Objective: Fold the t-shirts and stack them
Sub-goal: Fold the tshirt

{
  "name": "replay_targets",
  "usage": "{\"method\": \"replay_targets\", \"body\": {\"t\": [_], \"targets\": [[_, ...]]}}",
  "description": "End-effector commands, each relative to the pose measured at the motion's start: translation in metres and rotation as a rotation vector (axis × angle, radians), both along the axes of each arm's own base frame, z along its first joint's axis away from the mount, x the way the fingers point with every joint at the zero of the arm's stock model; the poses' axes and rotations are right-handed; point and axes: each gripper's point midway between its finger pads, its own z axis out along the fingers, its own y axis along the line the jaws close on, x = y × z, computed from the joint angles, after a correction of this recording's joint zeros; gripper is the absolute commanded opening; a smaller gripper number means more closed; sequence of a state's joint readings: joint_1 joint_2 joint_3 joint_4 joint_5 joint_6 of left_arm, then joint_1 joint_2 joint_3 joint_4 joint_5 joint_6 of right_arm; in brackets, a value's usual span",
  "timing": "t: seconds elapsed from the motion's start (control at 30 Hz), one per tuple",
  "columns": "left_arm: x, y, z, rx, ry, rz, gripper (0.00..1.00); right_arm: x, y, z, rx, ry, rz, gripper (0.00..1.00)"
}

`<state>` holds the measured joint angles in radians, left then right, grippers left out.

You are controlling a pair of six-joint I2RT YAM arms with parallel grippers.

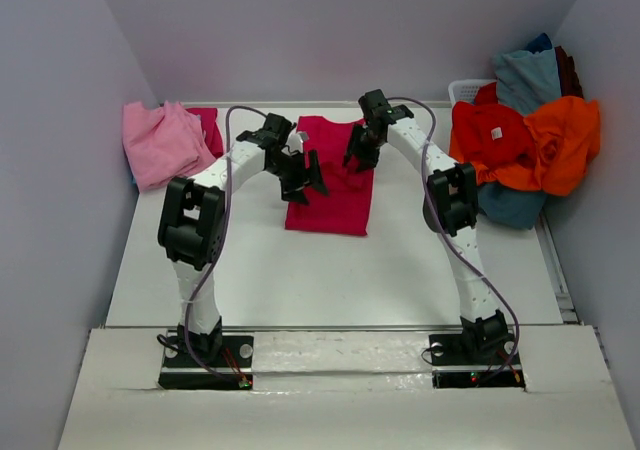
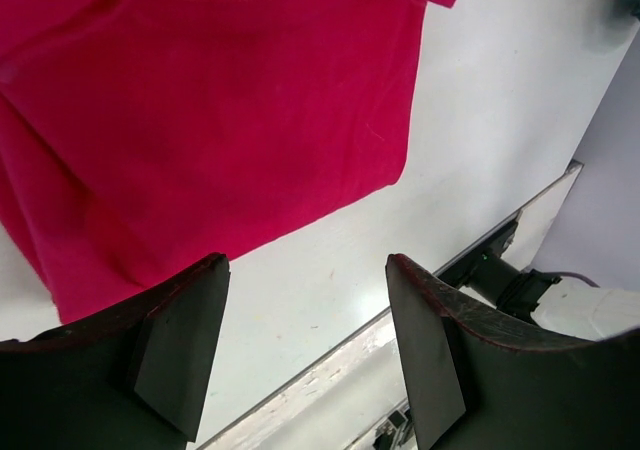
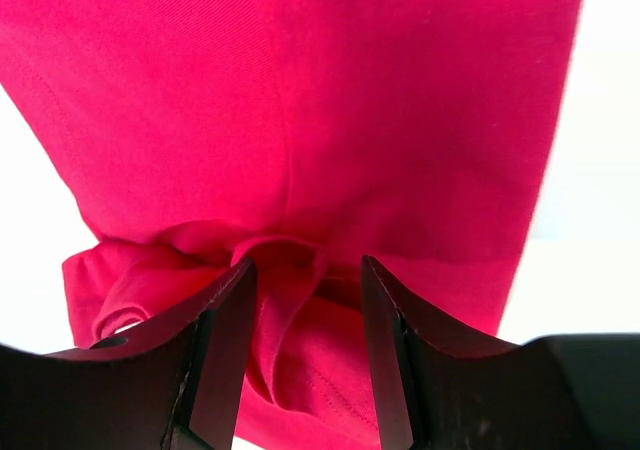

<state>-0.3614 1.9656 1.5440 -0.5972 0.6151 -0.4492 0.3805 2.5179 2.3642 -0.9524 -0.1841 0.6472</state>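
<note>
Right end effector (image 3: 305, 266) half-open, straddling t-shirt (image 3: 300, 100) fold

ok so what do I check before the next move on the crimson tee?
1. Right gripper grip: jaws stand either side of a bunched fold of the crimson t-shirt, not clamped on it. Not ok.
2. How many layers sit between those jaws: cannot tell.
3. Left gripper free: open, empty, over bare table beside the shirt's edge. Ok.
4. Shirt lying flat: body smooth, far end bunched. Not ok.
5. Stack spot: pink t-shirt lies far left, apart from both arms. Ok.
6. Unfolded pile at the right, apart from the crimson shirt. Ok.
</note>
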Motion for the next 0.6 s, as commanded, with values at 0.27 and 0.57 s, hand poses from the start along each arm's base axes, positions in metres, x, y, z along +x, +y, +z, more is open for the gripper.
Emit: {"method": "replay_targets", "body": {"t": [0.27,0.57], "targets": [[-0.030,-0.027,-0.027,0.051,0.056,-0.112,0.74,0.003,0.021,0.023,0.155,-0.015,0.042,0.51],[-0.035,-0.033,-0.038,0.067,0.077,-0.131,0.74,0.002,0.041,0.024,0.269,0.001,0.095,0.30]]}}
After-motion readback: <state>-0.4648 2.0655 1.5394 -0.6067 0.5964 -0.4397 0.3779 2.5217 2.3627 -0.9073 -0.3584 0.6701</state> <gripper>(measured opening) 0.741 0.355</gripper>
